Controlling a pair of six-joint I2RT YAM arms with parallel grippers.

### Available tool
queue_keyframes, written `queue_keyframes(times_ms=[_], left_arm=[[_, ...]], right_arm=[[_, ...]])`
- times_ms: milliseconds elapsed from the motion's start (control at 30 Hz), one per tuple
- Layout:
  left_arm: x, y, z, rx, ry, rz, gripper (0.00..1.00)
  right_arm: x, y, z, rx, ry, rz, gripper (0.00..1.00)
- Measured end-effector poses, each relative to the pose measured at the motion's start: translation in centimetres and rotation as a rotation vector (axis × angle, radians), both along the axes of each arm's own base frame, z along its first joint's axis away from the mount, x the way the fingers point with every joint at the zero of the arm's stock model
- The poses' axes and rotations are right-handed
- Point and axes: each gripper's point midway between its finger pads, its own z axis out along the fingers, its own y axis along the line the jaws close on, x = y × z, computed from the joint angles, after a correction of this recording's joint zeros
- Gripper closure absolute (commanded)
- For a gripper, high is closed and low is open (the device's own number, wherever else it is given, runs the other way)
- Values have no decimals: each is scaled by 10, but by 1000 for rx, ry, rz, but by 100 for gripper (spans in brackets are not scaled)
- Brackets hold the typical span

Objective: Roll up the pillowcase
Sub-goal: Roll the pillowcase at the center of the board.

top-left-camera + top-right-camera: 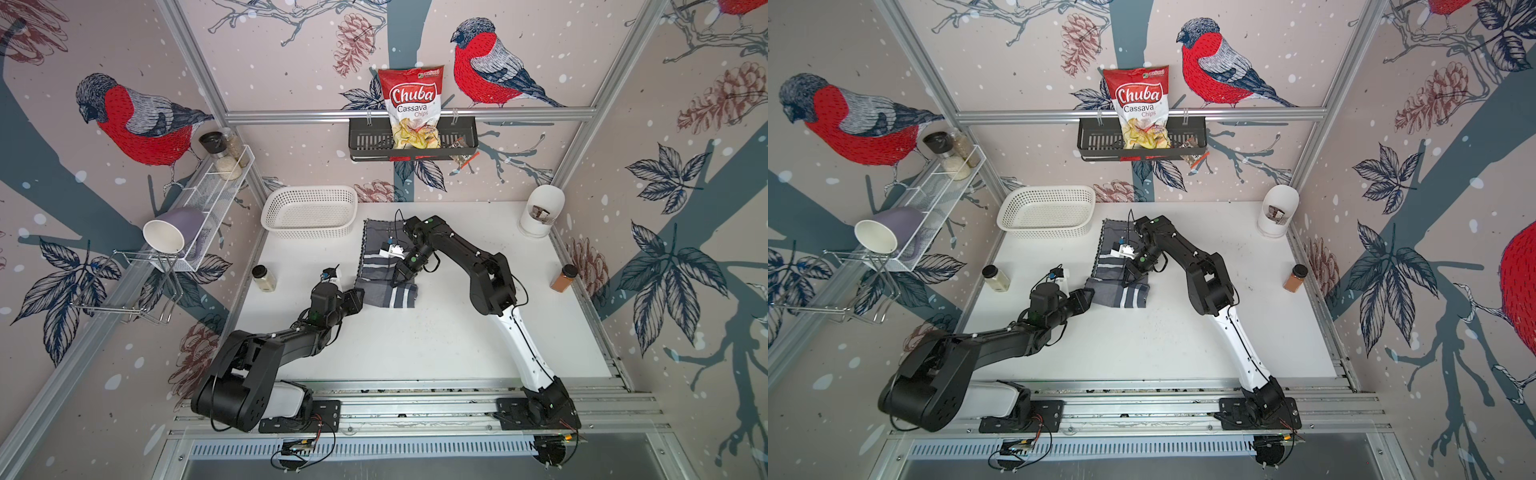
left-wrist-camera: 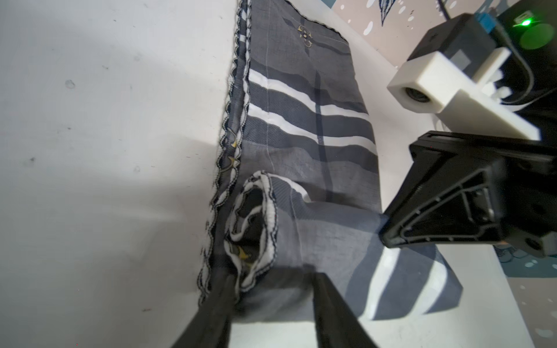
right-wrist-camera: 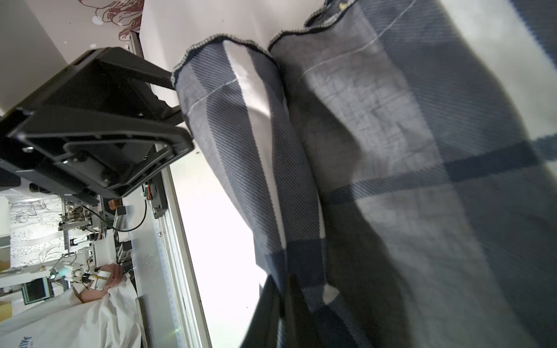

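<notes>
The grey plaid pillowcase (image 1: 380,253) (image 1: 1113,259) (image 2: 301,120) (image 3: 407,144) lies lengthwise mid-table, its near end wound into a roll (image 1: 388,296) (image 1: 1121,297). My left gripper (image 1: 360,296) (image 1: 1091,296) (image 2: 271,280) is at the roll's left end, and its two fingers stand open around the hemmed end. My right gripper (image 1: 397,283) (image 1: 1126,282) (image 3: 281,284) points down onto the top of the roll near its middle. Its fingers stand a narrow slit apart at the cloth. The far part of the pillowcase lies flat under the right arm.
A white basket (image 1: 307,232) stands just beyond the pillowcase's far left corner. Spice jars stand at the table's left (image 1: 264,277) and right (image 1: 563,278) sides. A white container (image 1: 540,216) is in the far right corner. A wire rack (image 1: 199,216) hangs on the left wall.
</notes>
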Motion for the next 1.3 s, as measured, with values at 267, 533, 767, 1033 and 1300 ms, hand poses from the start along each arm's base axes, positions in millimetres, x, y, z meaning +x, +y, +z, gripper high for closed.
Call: queue_keyframes(times_ms=[267,533,767,1033,1300], left_arm=[[5,4,-8,20,21,29,53],[8,5,-14,18,47,50,52],[7,7,-17,19,61,57,52],[7,6,-17,8,69,66,53],[7,6,-9,-6,52,71,49]], right_arm=[[20,2,5,-13,-128,-28,35],[4,10,68,-36,-601,-73,8],[-89,-8,12,-96,-1177,94,3],[-78,16,-15,-151,-1377,105,5],[-42,11,-23,-198,-1358,55,62]])
